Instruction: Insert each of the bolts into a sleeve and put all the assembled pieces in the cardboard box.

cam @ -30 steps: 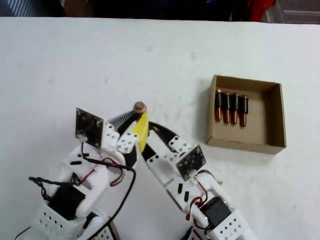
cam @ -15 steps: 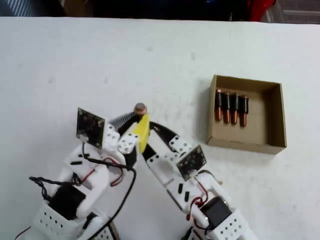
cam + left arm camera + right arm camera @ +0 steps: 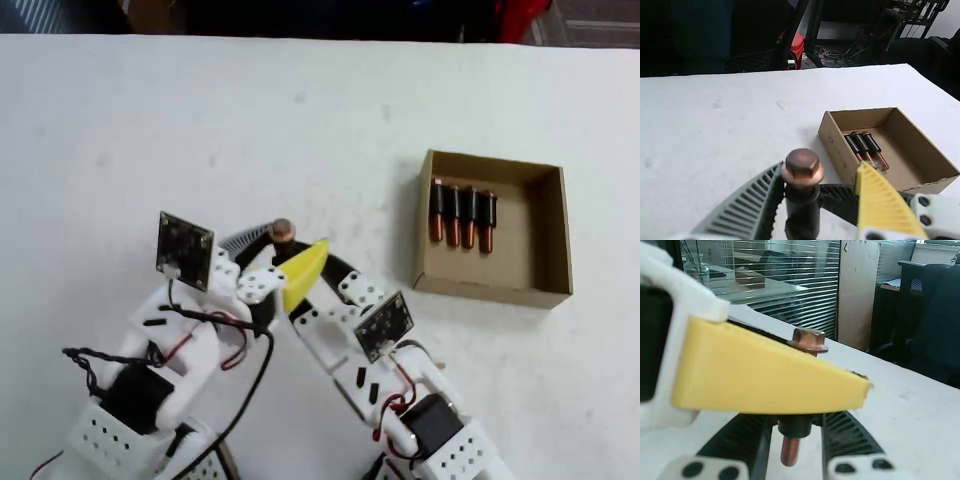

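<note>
Bolt (image 3: 281,230) is seated upright in sleeve (image 3: 796,426), left of centre in the high view, and is clamped by right gripper (image 3: 795,442). Left gripper (image 3: 819,169) is now released, its yellow jaw swung clear versus half a second ago. Handover is judged done. The assembly is freed for the cardboard box (image 3: 490,285), at right, where four pieces (image 3: 462,215) are already laid.

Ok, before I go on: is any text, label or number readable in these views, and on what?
None can be read.
On the cardboard box: faint print, not legible.
On the bolt: no mark legible on its head.
On the wrist camera boards: any print is too small to read.
</note>
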Action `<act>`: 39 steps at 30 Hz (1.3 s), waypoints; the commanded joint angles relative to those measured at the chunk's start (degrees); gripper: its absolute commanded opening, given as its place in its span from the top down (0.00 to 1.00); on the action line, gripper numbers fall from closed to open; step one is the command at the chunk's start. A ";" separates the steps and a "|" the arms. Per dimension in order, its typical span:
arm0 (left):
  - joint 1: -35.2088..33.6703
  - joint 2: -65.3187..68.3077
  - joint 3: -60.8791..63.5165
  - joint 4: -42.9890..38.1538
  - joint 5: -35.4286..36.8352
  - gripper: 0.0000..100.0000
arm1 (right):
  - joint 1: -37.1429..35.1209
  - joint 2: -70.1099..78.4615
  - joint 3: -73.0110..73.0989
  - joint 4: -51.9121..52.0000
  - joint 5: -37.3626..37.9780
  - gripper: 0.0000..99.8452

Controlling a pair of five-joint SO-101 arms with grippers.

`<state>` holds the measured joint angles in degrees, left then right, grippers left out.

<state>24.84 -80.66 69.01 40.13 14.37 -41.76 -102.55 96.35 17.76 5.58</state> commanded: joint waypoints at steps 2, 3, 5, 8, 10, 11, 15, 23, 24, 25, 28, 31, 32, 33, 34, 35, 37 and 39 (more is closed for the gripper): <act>0.04 -0.92 -0.53 -0.35 -0.70 0.75 | -0.40 -0.57 0.44 0.13 0.09 0.98; 0.04 -0.92 -0.53 -0.35 -0.88 0.75 | -0.40 -0.57 0.44 0.13 0.09 0.98; 0.04 -0.92 -0.53 -0.35 -3.60 0.75 | -0.40 -0.57 0.44 0.13 0.09 0.98; 0.04 -0.92 -0.44 -0.35 -6.86 0.75 | -0.40 -0.57 0.44 0.13 0.09 0.98; -0.04 -0.92 -0.44 -0.35 -7.12 0.75 | -0.40 -0.57 0.44 0.13 0.09 0.98; -0.04 -0.92 -0.44 -0.35 -7.12 0.75 | -0.40 -0.57 0.44 0.13 0.09 0.98; -0.04 -0.92 -0.62 -0.35 -7.21 0.75 | -0.40 -0.57 0.44 0.13 0.09 0.98; -7.52 -0.92 -0.44 -0.26 -7.21 0.60 | -0.40 -0.57 0.44 0.13 0.09 0.98; -8.75 -0.92 -0.44 -0.18 -7.21 0.57 | -0.40 -0.57 0.44 0.13 0.09 0.98; -9.63 -0.92 -0.35 -0.18 -7.21 0.55 | -0.40 -0.57 0.44 0.13 0.09 0.98; -11.56 -0.92 -0.53 -0.35 -7.21 0.53 | -0.40 -0.57 0.44 0.13 0.09 0.98; -13.41 -0.92 -1.58 -0.88 -7.21 0.54 | -0.40 -0.57 0.44 0.13 0.09 0.98; -14.37 -0.92 -2.37 -0.79 -7.21 0.54 | -0.40 -0.57 0.44 0.13 0.09 0.98; -15.43 -0.92 -3.25 -0.79 -7.21 0.54 | -0.40 -0.57 0.44 0.13 0.09 0.98; -16.40 -0.92 -4.31 -0.79 -7.21 0.54 | -0.40 -0.57 0.44 0.13 0.09 0.98; -17.45 -0.92 -5.36 -0.62 -7.21 0.54 | -0.31 -0.57 0.44 0.13 0.09 0.98; -19.91 -0.92 -6.77 -0.44 -7.12 0.56 | 0.75 -0.57 0.44 0.75 0.09 0.98; -22.46 -0.92 -7.30 -0.35 -7.12 0.61 | 2.07 -0.66 0.44 1.01 0.09 0.98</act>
<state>6.90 -80.66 66.11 40.13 7.43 -41.49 -102.55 96.35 18.81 5.58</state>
